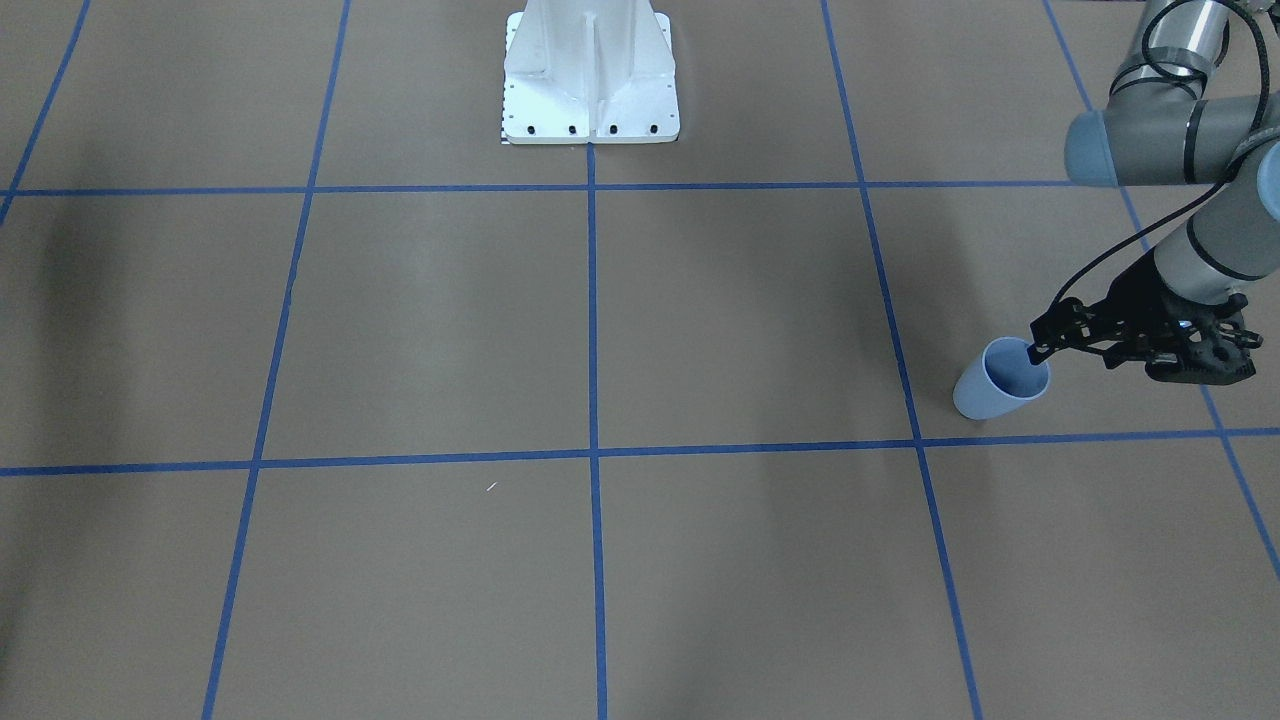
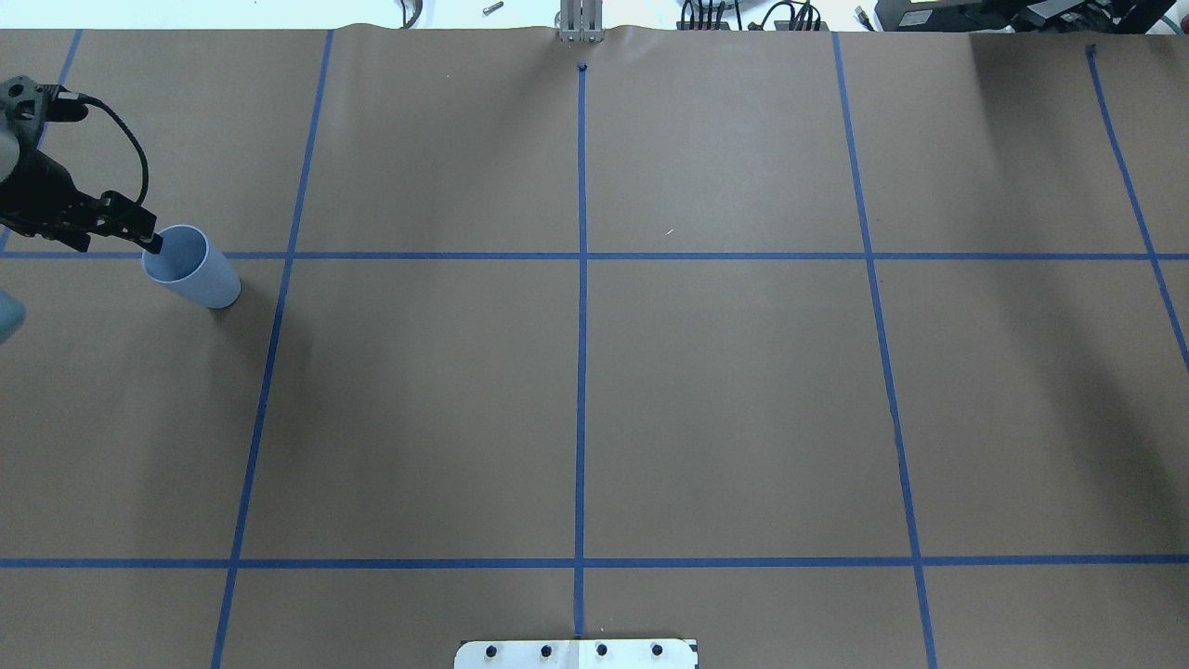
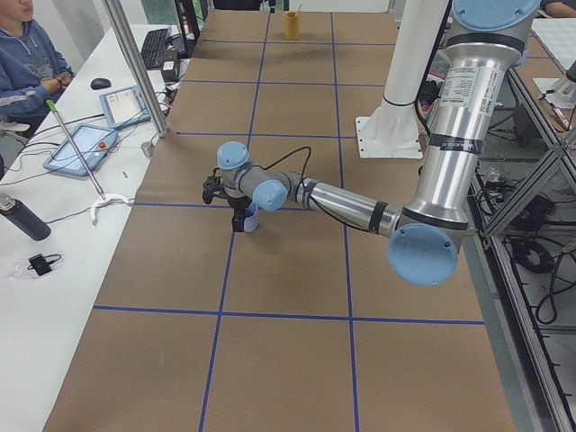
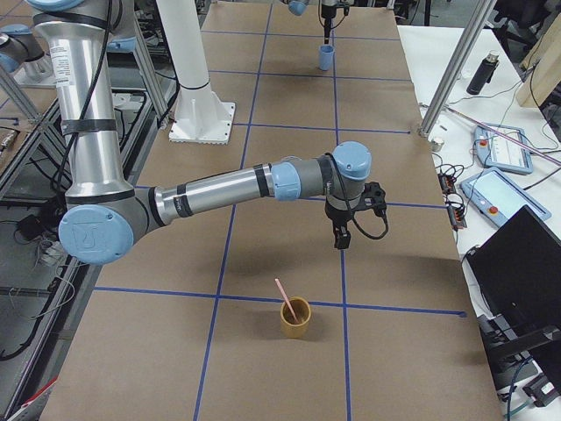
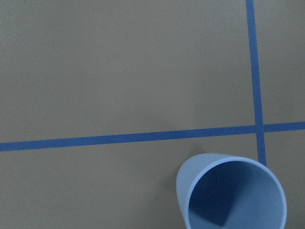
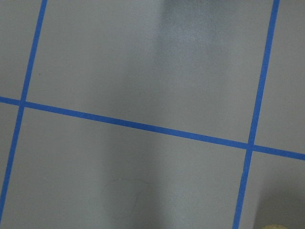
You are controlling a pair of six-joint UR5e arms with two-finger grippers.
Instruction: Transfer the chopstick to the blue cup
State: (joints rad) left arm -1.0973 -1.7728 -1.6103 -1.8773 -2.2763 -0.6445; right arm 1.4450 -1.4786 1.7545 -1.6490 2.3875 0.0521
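The blue cup (image 1: 985, 395) stands upright near the table's left end; it also shows in the overhead view (image 2: 204, 279) and fills the lower right of the left wrist view (image 5: 233, 200). My left gripper (image 1: 1040, 350) (image 2: 151, 245) is at the cup's rim, its fingertips wide open. The pale-pink chopstick (image 4: 285, 298) leans in a yellow cup (image 4: 295, 320) at the table's other end. My right gripper (image 4: 340, 241) hangs above the table, a short way from the yellow cup. I cannot tell whether it is open or shut.
The white robot base (image 1: 590, 70) stands at the table's middle edge. Blue tape lines grid the brown table (image 2: 725, 390). A side bench with tablets (image 3: 90, 144) and a seated person (image 3: 27, 54) lies beyond the far edge.
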